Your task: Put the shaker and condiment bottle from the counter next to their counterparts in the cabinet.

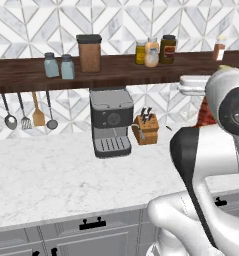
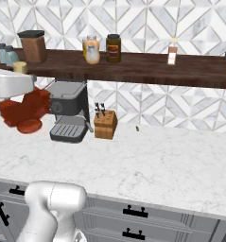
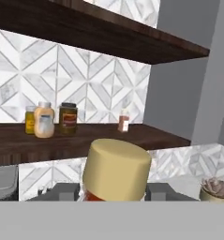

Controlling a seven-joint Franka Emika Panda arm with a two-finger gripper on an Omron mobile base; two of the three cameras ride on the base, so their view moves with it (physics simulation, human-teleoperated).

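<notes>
Shaker part looks done: two shakers (image 1: 59, 66) side by side near the cabinet's (image 1: 116, 75) left end. Condiment bottle (image 2: 24, 111) pinched in gripper (image 3: 114, 194), aloft below shelf edge; needs placing by jars (image 2: 101, 48) mid-shelf.

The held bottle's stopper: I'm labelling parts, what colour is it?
Tan, a pale yellowish cream. The stopper shows best in the hand view.
</notes>
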